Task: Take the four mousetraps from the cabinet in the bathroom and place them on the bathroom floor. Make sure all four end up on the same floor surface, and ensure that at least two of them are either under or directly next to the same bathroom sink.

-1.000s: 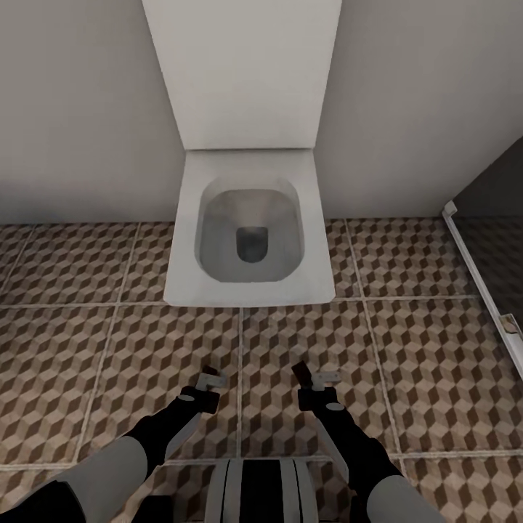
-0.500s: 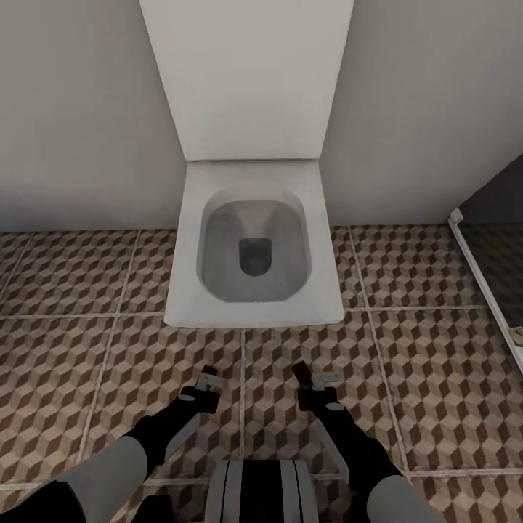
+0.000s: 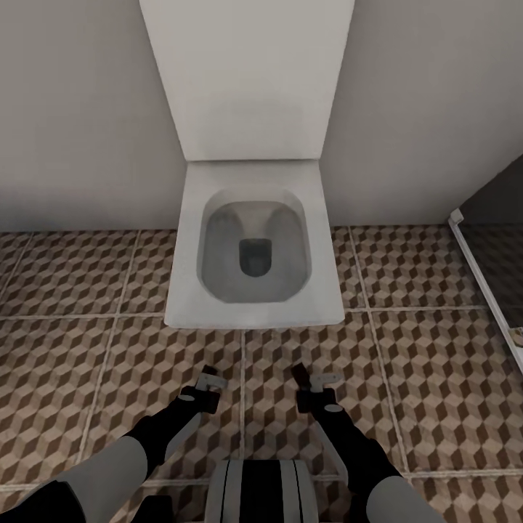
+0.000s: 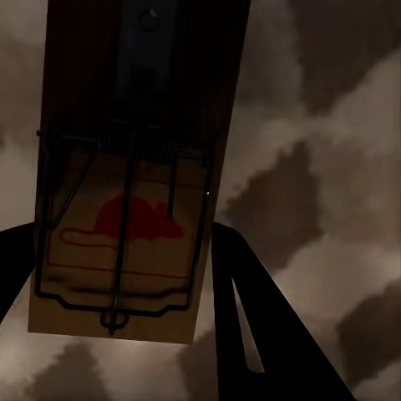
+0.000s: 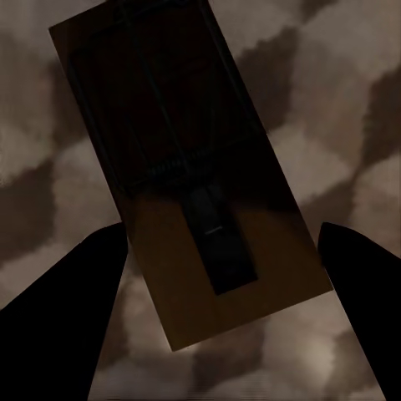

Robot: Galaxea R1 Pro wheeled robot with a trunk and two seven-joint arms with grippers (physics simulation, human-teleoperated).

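**Two traps carried, but this is the toilet and no sink is in sight**

My left end effector (image 3: pixel 209 383) is closed on a mousetrap (image 4: pixel 125 180); in the left wrist view the board with its red mouse print and wire bar sits between my dark fingers (image 4: pixel 267 326). My right end effector (image 3: pixel 314 383) holds a second mousetrap (image 5: pixel 188 180), seen tilted between its two fingers. Both hang low over the bathroom floor (image 3: pixel 407 378), near the tile joint just before the toilet (image 3: pixel 254 247).

The main risk, I judge, is to release here. The traps would lie on the right floor, but the task wants at least two under or next to one sink, and I see a toilet only. A second risk is the grip: the boards are thin and flat, so one could slip or swing when I turn.

The toilet bowl and its cistern (image 3: pixel 247 80) block the way forward. At the right edge of the floor a white-framed dark panel (image 3: pixel 483 276) narrows my turning space.
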